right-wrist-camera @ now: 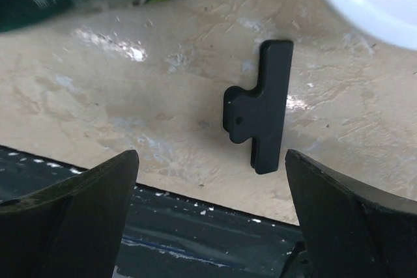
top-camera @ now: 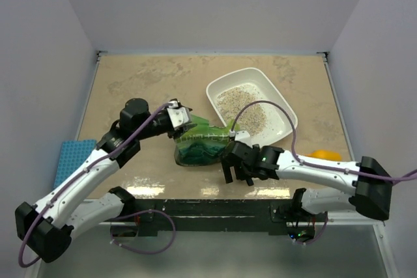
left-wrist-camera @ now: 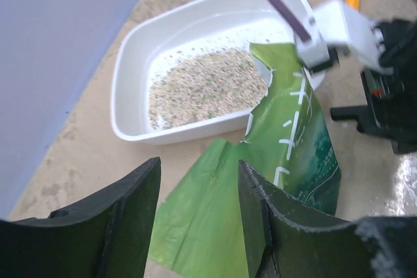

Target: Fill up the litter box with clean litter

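- Left gripper [left-wrist-camera: 199, 168] has its jaws parted, gripping nothing; the green bag [left-wrist-camera: 300, 148] stands under it, beside the litter box [left-wrist-camera: 130, 83].
- Clean litter [left-wrist-camera: 202, 89] is heaped inside the box.
- Right gripper [right-wrist-camera: 210, 161] hangs wide open and empty over a black clip [right-wrist-camera: 260, 115].

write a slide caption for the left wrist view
Open left gripper over the torn green bag, litter box behind part-filled with clean litter.

Looks like a robotics lab test cell, not a home. Shown by plain pale walls [top-camera: 215, 4] boxing in a mottled tan table [top-camera: 150, 76] on three sides, by a white left arm [top-camera: 85, 180] and right arm [top-camera: 319, 170] mounted on a black rail [top-camera: 208, 209] at the near edge, and by purple cables [top-camera: 156, 236] looping loose.
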### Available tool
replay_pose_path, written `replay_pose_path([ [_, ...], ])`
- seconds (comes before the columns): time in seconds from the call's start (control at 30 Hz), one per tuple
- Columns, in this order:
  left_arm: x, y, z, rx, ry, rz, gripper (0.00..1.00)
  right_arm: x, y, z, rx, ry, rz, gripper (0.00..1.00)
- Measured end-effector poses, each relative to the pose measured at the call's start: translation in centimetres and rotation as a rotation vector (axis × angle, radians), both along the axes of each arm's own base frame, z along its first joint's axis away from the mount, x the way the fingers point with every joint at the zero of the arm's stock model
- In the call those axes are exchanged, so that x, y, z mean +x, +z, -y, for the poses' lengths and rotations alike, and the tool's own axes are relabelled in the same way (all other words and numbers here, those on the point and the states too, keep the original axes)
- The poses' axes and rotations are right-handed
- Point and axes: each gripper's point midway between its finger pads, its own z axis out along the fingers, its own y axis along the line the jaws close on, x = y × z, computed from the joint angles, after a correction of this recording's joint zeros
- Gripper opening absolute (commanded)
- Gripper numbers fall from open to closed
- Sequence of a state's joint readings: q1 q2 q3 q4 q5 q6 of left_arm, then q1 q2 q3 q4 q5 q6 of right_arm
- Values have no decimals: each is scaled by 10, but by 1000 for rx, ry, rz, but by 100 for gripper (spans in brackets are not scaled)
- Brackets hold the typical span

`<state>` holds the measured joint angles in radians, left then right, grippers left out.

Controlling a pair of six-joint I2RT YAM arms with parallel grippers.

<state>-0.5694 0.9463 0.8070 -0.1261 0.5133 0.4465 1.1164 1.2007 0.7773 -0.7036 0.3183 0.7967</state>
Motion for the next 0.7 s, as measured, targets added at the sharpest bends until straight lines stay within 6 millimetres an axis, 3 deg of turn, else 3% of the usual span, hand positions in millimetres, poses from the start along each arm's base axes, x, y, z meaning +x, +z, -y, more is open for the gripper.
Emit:
replay_pose_path([
  [0.1,0,34,-11,-60,72,48,55,-8,-20,-1,-82,3,-13,98],
  [0.27,-6,70,-30,-141,172,76,52,-12,-38,4,-164,-38,-1,97],
  [0.47,-23,81,-43,-183,194,78,52,-2,-36,11,-183,-122,49,85],
  [0.7,-30,73,-45,-188,190,63,52,6,-38,16,-202,-186,92,64],
])
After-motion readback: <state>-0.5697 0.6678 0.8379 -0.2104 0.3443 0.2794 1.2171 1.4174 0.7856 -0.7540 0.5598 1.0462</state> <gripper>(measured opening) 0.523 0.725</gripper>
